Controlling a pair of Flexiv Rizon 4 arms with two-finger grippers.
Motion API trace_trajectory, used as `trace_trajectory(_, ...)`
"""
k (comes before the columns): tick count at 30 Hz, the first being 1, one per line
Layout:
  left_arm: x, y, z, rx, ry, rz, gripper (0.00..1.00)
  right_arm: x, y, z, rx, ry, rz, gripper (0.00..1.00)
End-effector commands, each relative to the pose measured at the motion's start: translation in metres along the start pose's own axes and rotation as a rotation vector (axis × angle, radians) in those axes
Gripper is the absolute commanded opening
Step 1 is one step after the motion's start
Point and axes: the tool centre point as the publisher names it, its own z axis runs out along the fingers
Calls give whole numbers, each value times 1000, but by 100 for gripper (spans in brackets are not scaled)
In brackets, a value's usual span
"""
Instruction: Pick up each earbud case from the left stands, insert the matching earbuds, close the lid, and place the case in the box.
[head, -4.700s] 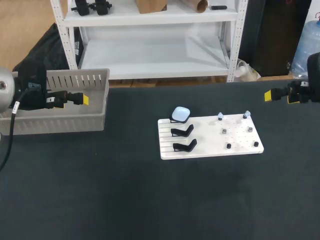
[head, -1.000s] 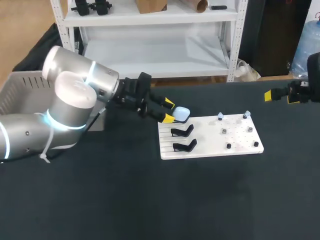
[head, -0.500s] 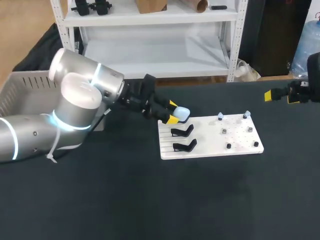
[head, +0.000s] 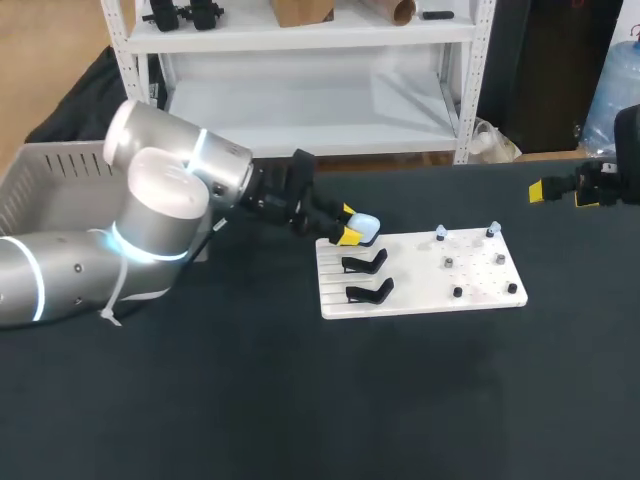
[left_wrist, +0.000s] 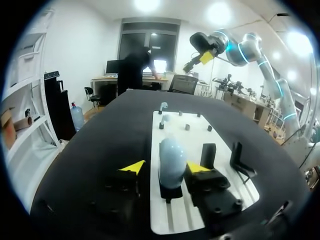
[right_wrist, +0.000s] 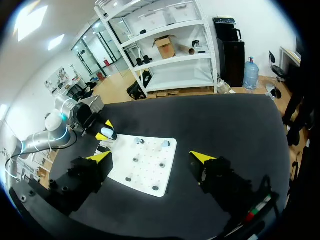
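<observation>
The earbud case (head: 363, 227) is plain pale blue. The board (head: 420, 272) is white, ribbed with fine grooves at one end; its stands (head: 365, 263) are black. The table (head: 300, 400) is matte black. The left gripper (head: 350, 226) has yellow tips on black fingers, its arm (head: 160, 200) silver-grey with a glowing blue ring. The box (head: 60, 170) is grey, slotted.

Bench (head: 400, 400): flat black top, matte, running the full width of the head view.

Directly on it, two items:
1. White board (head: 480, 285), rectangular, lying flat right of the bench's middle, towards the far side (grooved at its left end, dotted with small holes at its right).
2. Grey box (head: 50, 175), slotted wall, at the far left corner, well apart from the board.
</observation>
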Motion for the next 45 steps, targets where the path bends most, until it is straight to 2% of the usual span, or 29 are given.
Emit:
trace_trajectory(1,0,1,2,2,-1,0,39,0,0,-1,1,1,0,100)
trace_trajectory(3,-1,0,2,3,-3,0,31,0,0,-1,1,1,0,100)
trace_trajectory(4,-1,-1,2,4,-4,1,22,0,0,-1,1,1,0,100)
trace_trajectory(5,-1,-1,1,4,-5,2,7,0,0,-1,1,1,0,100)
trace_trajectory(6,-2,-2,1,4,-6,3,0,0,0,-1,1,1,0,100)
trace_trajectory(13,-14,-18,-19,18,-50,36,0,0,0,-1,1,1,0,100)
trace_trajectory(20,-44,-54,-43,11,-158,88,0,0,0,-1,1,1,0,100)
trace_trajectory(23,-58,-73,-48,-36,-222,168,0,0,0,-1,1,1,0,100)
trace_trajectory(30,-89,-98,-56,-75,-320,232,0,0,0,-1,1,1,0,100)
trace_trajectory(34,-100,-104,-63,-97,-334,229,0,0,0,-1,1,1,0,100)
trace_trajectory(45,-100,-104,-63,-97,-334,229,0,0,0,-1,1,1,0,100)
